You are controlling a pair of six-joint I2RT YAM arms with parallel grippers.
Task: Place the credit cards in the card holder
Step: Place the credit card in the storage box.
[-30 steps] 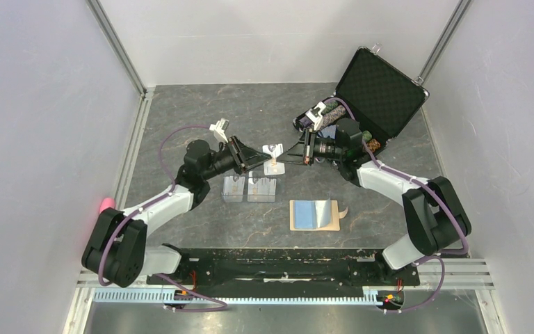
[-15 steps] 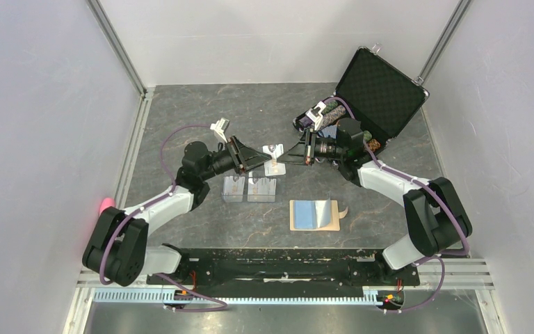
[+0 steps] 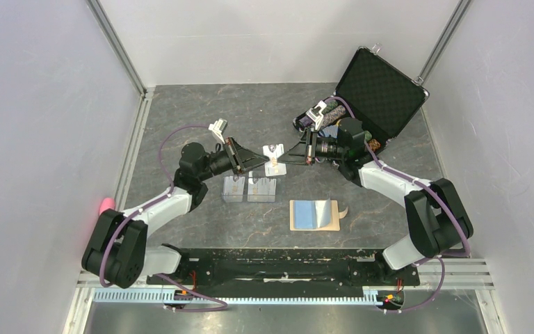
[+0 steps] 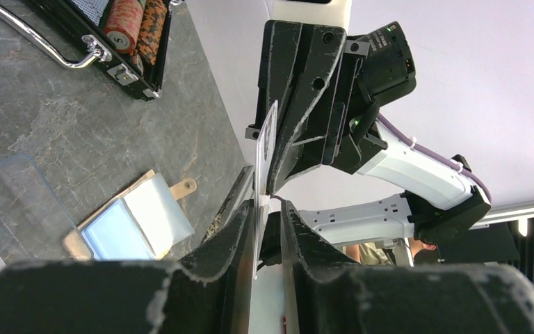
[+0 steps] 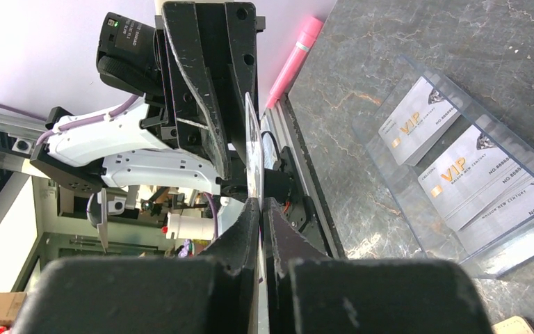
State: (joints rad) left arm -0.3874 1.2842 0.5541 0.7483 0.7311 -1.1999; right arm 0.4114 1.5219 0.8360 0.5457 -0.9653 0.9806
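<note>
watching from the overhead camera, i am seeing both arms reaching toward each other above the middle of the table (image 3: 181,111), with one credit card (image 3: 273,160) hanging upright between their tips, clear of the surface. the right gripper (image 3: 283,158) is clenching one edge of this card; in its own wrist view the fingers (image 5: 240,229) are pressing flat together on the thin edge of the card (image 5: 252,146). the left gripper (image 3: 263,158) is straddling the opposite edge. in the left wrist view its fingers (image 4: 233,236) are standing a little parted around the card (image 4: 265,146), with a gap showing on one side, so i am reading it as not yet clamping.

the remaining cards (image 5: 417,118) are lying in a clear tray (image 3: 249,188) just in front of the grippers, silvery faces up with gold "vip" lettering. the card holder (image 3: 314,214) is lying unfolded on the table nearer the arm bases, to the right of the tray, its light blue lining facing up and its snap tab (image 4: 183,186) sticking out. a black case (image 3: 381,90) is standing with its lid up at the far right corner, behind the right arm.
</note>
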